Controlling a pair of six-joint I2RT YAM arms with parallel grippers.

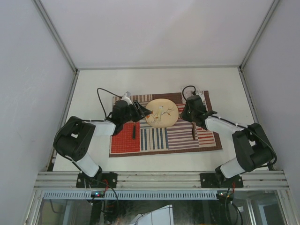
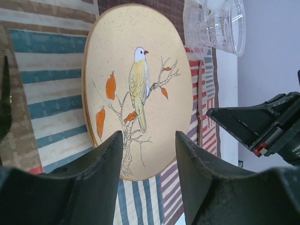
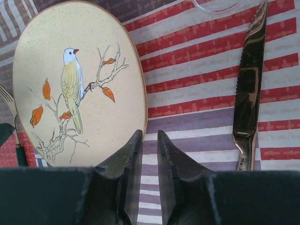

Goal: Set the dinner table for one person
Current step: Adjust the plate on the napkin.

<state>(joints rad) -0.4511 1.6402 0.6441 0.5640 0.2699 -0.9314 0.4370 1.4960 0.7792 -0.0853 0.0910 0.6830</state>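
A cream plate (image 1: 161, 114) painted with a bird lies in the middle of the striped placemat (image 1: 126, 143) on the white dinner table (image 1: 93, 89). A dark-handled fork (image 1: 134, 130) lies left of the plate and a knife (image 1: 193, 130) lies right of it. My left gripper (image 1: 146, 112) hovers at the plate's left rim, open and empty (image 2: 149, 136). My right gripper (image 1: 186, 111) hovers at the plate's right rim (image 3: 150, 133), its jaws only a narrow gap apart with nothing between them. The knife (image 3: 248, 89) lies to its right. A clear glass (image 2: 215, 23) stands beyond the plate (image 2: 138, 89).
Aluminium rails edge the table, with grey walls at left, right and back. The right gripper's black body (image 2: 262, 126) shows at the right of the left wrist view. Bare white tabletop surrounds the placemat.
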